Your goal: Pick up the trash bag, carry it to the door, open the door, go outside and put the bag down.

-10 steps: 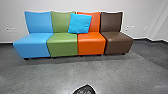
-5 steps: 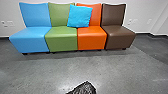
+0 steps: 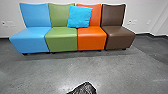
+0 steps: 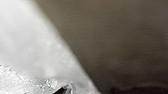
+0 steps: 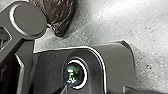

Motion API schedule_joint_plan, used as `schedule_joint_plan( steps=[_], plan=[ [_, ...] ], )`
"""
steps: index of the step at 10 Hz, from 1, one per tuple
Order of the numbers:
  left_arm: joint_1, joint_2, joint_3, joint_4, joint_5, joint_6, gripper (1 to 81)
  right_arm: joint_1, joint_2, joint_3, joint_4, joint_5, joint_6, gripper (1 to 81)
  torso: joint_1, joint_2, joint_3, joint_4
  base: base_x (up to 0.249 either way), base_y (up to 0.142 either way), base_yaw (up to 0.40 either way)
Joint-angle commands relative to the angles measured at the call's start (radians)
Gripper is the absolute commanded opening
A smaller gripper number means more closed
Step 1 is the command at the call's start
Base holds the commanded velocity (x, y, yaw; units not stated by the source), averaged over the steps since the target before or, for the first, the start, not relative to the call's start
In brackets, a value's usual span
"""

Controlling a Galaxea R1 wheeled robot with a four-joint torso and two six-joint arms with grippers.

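Head view: black trash bag (image 3: 83,88) sat low and roughly central in front of the robot (image 5: 117,60), well short of the orange chair (image 3: 91,41). Long axis and nearer arm undetermined; whether either pincer was spread, pressed together or pinching could not be told.

Past the bag (image 3: 84,89), open floor (image 3: 115,67) (then chairs (image 3: 61,41), blocking).

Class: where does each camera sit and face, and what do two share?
Head: high up, facing forward and down at chairs, bag and floor.
Left wrist: on that arm, facing a pale area and blurred dark surface.
Right wrist: on that arm, facing floor; the robot's plate and jointed bar show.
Shared: the bag, in head and right wrist.
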Motion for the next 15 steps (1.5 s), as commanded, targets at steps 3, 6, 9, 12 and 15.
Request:
schedule_joint_plan(
  steps=[3,6,9,12,15],
  plan=[
    [-0.095,-0.007,-0.002,-0.005,0.045,-0.003,1.0,0.037,-0.063,0.031,0.011,-0.055,-0.001,81.1,0.0,0.0,0.0,0.0,0.0,0.0,0.0],
    [-0.095,-0.005,-0.002,-0.005,0.047,-0.003,1.0,0.036,-0.06,0.028,0.011,-0.055,-0.001,81.1,0.0,0.0,0.0,0.0,0.0,0.0,0.0],
    [-0.089,-0.007,-0.002,-0.002,0.048,-0.003,1.0,0.036,-0.055,0.025,0.011,-0.055,-0.001,81.1,0.0,0.0,0.0,0.0,0.0,0.0,0.0],
    [-0.087,-0.01,-0.002,0.002,0.056,-0.004,1.0,0.036,-0.054,0.023,0.011,-0.055,-0.001,81.1,-0.064,0.1,0.0,0.0,0.0,0.0,0.0],
    [-0.089,-0.022,0.003,0.001,0.06,-0.004,1.0,0.036,-0.049,0.019,0.011,-0.055,-0.001,81.1,-0.096,0.152,0.0,0.0,0.0,0.0,0.0]
  ],
)
